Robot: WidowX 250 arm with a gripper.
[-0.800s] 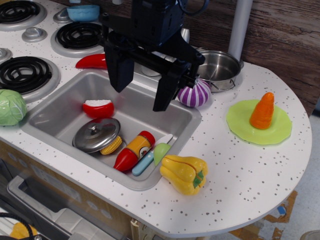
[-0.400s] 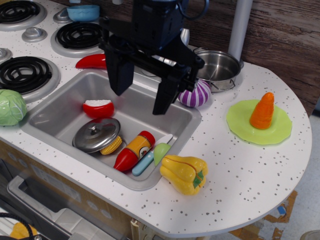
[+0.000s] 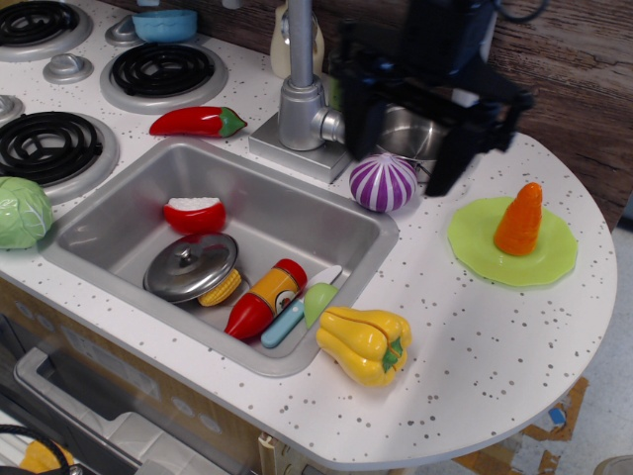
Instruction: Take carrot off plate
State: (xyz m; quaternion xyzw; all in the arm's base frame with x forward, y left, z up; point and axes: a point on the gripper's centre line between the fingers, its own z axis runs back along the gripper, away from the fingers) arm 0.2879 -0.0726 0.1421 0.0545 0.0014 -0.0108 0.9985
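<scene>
observation.image: fingers (image 3: 406, 165) spread, empty, pointing down above pot, left of carrot (image 3: 519, 220) on plate (image 3: 478, 254).

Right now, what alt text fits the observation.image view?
An orange carrot stands on a lime-green plate on a toy kitchen counter. The open black claw hovers left of it, above a purple onion.

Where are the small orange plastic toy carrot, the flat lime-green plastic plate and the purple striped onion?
small orange plastic toy carrot (image 3: 519, 222), main camera view, mid-body
flat lime-green plastic plate (image 3: 475, 247), main camera view, bare left part
purple striped onion (image 3: 383, 183), main camera view, centre
</scene>
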